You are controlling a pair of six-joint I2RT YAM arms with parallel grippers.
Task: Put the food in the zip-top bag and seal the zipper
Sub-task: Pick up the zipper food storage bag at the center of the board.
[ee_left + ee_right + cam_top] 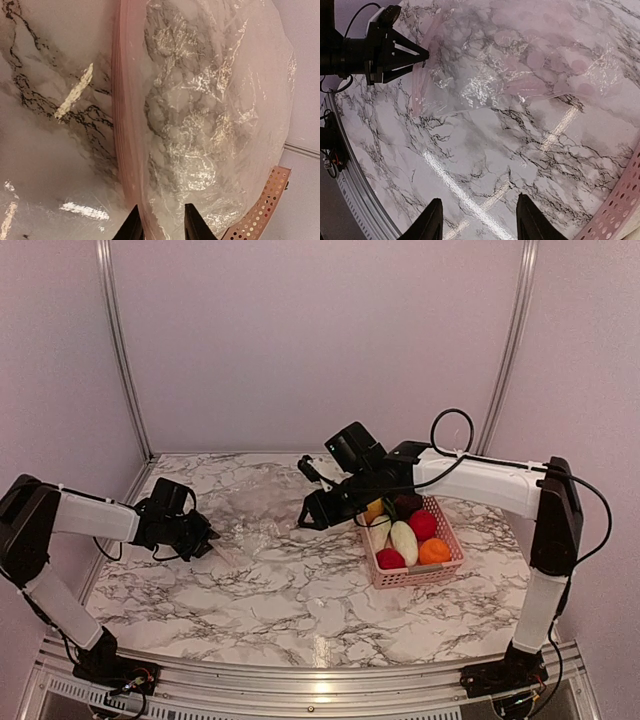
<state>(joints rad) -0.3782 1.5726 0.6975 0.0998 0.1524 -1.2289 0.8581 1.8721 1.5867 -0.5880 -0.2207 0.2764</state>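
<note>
— What filled most of your screens?

— The marble tabletop (300, 590), running under both arms. On it lay the zip-top bag (262, 525), flat and crinkled, with the veining showing through. It spread straight out ahead of my left hand (162, 227), and its far side lay in front of my right hand (480, 220), apart from those fingertips.

— And the basket?

— The pink lattice basket (415, 578) sat behind my right hand, under that arm. On the right wrist camera its corner showed just off the right finger. From my left hand it lay past the bag, off to the right.

— How were the hands set?

— My left hand was low at the bag's near edge. Its fingers stood a narrow gap apart with the plastic's edge lying between them, and I couldn't tell whether they actually pinched it. My right hand hung above bare marble, aimed at the bag, fingers about half spread and nothing between them.

— Where was the food?

— The food (405, 535) I could see was piled in the basket, behind my right hand and well apart from my left: reds, an orange, a yellow, a dark maroon and white oblong pieces.

— The zipper?

— The zipper (120, 100) ran as a pinkish strip along the bag's edge, leading away from my left hand's left finger. I couldn't tell whether it was pressed together.
</note>
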